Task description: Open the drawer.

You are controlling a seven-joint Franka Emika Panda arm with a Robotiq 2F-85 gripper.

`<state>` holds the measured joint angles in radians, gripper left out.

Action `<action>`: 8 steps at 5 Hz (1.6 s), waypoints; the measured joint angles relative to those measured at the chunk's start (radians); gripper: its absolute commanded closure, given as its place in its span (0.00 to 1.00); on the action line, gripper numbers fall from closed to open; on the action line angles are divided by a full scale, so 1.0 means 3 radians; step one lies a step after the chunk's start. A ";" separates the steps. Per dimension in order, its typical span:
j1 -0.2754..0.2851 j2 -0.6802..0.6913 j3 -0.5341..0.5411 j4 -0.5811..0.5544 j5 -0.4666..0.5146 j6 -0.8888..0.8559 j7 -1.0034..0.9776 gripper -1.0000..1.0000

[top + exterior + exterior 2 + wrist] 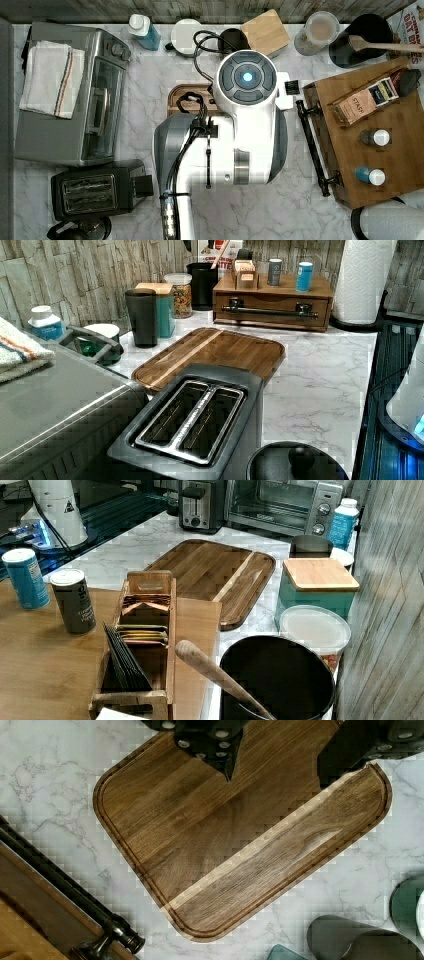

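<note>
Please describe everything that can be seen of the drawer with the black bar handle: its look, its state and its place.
The drawer is a wide, shallow front of brown wood, set in a low wooden cabinet on the marble counter. It looks closed, its front flush with the cabinet. A long black bar handle runs across the front on two posts; in the top view it lies along the cabinet's left edge. Nothing touches the handle. The cutting board lies apart from it.

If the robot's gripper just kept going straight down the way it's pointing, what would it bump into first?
Most likely the dark wooden cutting board: the wrist view looks straight down onto it, with the gripper above its surface. The drawer's black bar handle lies off to one side, out of that line.
</note>
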<state>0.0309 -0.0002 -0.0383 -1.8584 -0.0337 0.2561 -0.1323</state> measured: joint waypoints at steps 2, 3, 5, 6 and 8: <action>0.0002 0.0000 0.0000 -0.0068 0.0000 0.0080 -0.0001 0.00; 0.0008 -0.0011 -0.0002 -0.0179 -0.0013 0.0249 -0.0114 0.00; -0.0005 -0.0172 -0.0012 -0.0706 -0.0011 0.0527 -0.1608 0.00; 0.0007 -0.0390 -0.0097 -0.1090 -0.0011 0.0666 -0.2523 0.00; -0.0121 -0.0536 -0.0319 -0.1520 -0.0086 0.1378 -0.3377 0.00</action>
<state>-0.0054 -0.1610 -0.1340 -2.3145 -0.0594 0.6694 -1.1455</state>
